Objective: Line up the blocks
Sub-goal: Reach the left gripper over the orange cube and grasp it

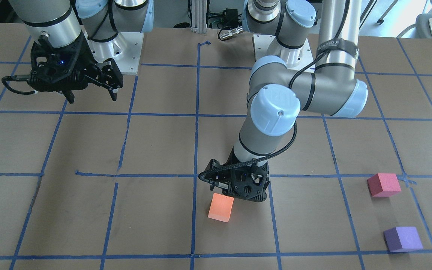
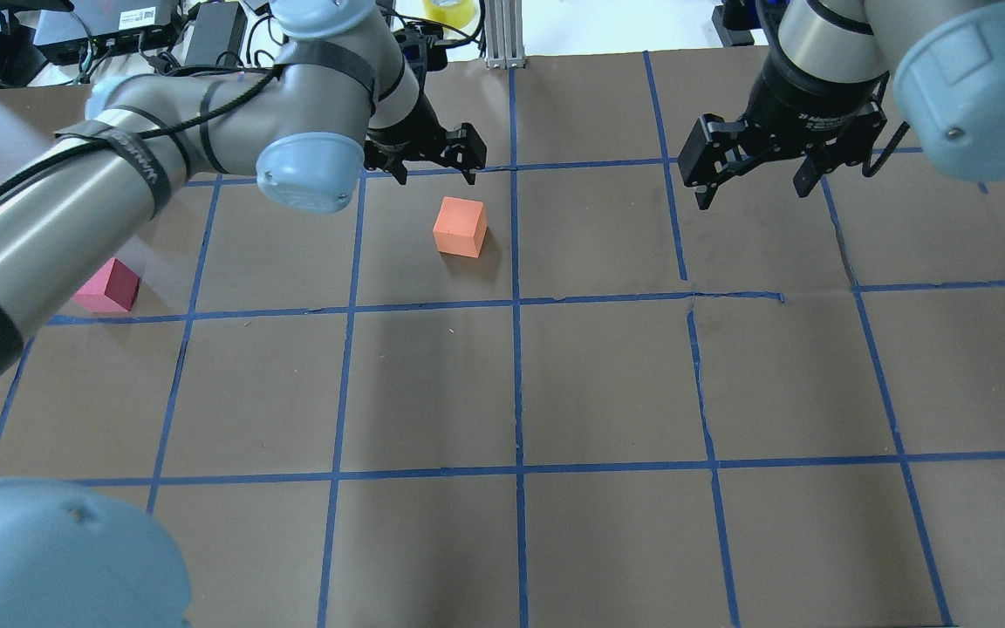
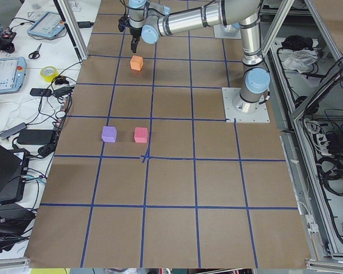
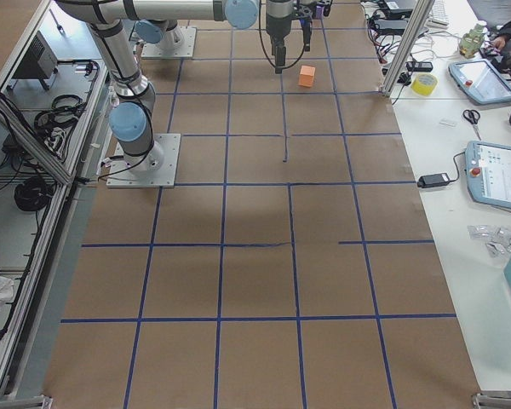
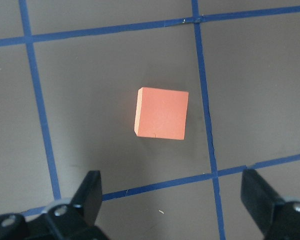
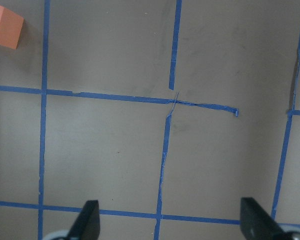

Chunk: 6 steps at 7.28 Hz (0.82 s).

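The orange block (image 1: 221,207) lies on the brown table near the centre line; it also shows in the overhead view (image 2: 460,227) and in the left wrist view (image 5: 161,113). My left gripper (image 2: 434,177) is open and empty, hovering just beyond the block, not touching it; its fingers (image 5: 92,192) frame the bottom of the wrist view. The pinkish-red block (image 1: 384,184) and the purple block (image 1: 403,239) lie apart on my far left. My right gripper (image 1: 92,98) is open and empty, raised over the table on my right.
The table is brown paper with a blue tape grid (image 2: 516,384). In the overhead view my left arm covers part of the pinkish-red block (image 2: 107,286) and hides the purple one. Cables and equipment lie beyond the table's far edge (image 2: 119,26).
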Motion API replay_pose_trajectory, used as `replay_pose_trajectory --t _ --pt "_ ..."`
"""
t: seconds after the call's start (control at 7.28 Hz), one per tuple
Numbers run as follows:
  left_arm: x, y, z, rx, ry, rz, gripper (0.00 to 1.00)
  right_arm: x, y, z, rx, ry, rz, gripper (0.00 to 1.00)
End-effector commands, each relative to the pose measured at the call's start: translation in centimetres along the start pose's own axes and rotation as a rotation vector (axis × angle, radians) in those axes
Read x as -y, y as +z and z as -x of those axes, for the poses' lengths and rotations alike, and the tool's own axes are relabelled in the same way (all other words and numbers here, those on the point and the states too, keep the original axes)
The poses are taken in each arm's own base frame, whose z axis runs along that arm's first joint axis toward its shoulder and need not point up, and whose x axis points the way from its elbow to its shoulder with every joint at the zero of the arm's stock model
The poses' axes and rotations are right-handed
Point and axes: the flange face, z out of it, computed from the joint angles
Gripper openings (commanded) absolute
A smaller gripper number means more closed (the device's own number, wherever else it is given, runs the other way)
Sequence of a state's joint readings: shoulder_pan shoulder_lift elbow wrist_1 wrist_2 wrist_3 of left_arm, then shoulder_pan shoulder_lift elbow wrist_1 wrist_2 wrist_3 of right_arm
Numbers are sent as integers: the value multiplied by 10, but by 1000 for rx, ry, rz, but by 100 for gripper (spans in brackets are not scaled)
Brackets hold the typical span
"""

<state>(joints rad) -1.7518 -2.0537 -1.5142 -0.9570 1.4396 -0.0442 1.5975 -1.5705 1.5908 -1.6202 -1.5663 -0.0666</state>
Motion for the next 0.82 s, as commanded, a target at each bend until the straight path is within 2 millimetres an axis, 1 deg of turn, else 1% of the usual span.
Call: replay_pose_trajectory --t 0.0,0.14,0.27,0.41,0.55,0.69 --pt "4 64 4 2 11 30 100 -2 3 -1 -2 3 15 100" --pt "9 76 5 0 40 -21 100 -2 3 -2 -9 3 18 100" --pt "9 84 6 2 46 -25 99 -2 3 -3 -11 4 18 100" --pt "9 94 7 1 34 -28 89 -2 4 -3 -16 4 18 100" --pt "8 103 8 2 32 -16 77 -2 4 -3 -19 3 18 100" --pt "7 110 9 2 36 -8 70 -2 5 -3 -19 3 20 100"
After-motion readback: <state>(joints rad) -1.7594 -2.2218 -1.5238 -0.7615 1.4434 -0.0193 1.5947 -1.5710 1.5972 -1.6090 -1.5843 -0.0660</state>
